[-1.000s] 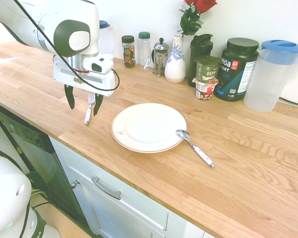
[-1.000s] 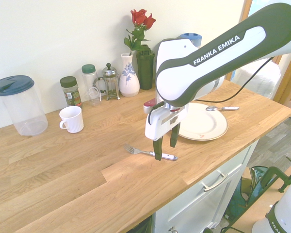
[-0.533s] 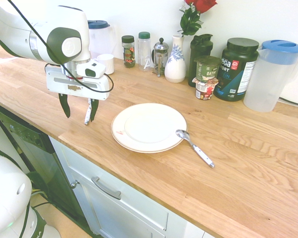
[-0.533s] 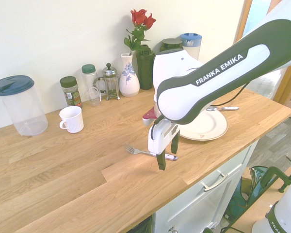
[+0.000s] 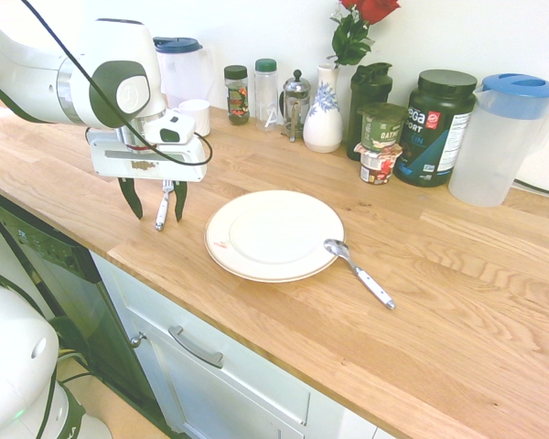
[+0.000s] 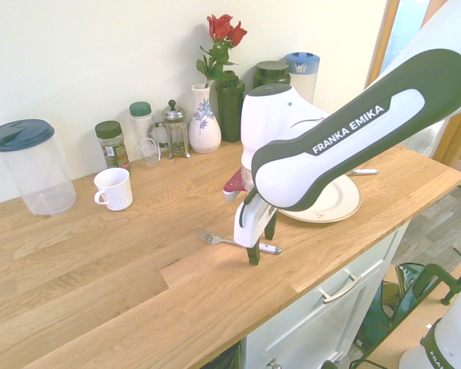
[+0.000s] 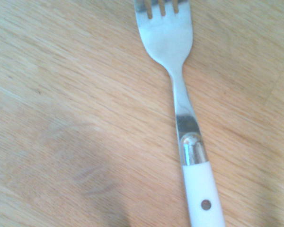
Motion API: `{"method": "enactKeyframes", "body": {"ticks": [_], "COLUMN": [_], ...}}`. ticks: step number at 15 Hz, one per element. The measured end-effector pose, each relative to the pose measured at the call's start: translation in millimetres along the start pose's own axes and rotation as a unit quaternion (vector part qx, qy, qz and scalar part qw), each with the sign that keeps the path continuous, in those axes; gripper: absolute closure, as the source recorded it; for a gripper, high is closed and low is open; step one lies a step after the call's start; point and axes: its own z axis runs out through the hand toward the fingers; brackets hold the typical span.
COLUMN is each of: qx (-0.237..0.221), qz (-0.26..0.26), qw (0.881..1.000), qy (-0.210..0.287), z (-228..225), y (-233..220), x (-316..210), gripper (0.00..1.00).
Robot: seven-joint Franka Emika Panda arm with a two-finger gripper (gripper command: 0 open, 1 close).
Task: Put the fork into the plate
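Observation:
The fork [image 5: 162, 208] lies flat on the wooden counter, left of the plate [image 5: 221, 240], with its tines pointing toward the back wall. My gripper [image 5: 157, 217] is open and low over it, one finger on each side of the handle, fingertips close to the wood. From the other side, the gripper [image 6: 261, 244] straddles the pale handle end while the tines of the fork [image 6: 215, 239] stick out to the left. Close up, the fork [image 7: 177, 94] shows a silver neck and white handle. The plate [image 6: 336, 207] is bare, a small reddish smudge on its rim.
A spoon [image 5: 359, 272] with a white handle lies right of the plate. A white mug [image 6: 114, 188], jars, a French press, a vase [image 5: 323, 119] with roses and two lidded pitchers line the back wall. The counter's front edge runs close to the fork.
The arm has come down over the last second, bringing the open fingers from above the fork to either side of it. The fork has not moved.

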Motion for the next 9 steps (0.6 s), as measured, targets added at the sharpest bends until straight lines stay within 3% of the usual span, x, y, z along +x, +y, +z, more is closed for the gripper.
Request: {"method": "enactKeyframes", "body": {"ticks": [9], "qx": [0.000], "qz": [0.001], "qw": [1.000], "qy": [0.002], "z": [0.5], "y": [1.7], "x": [1.7], "gripper": [1.00]}}
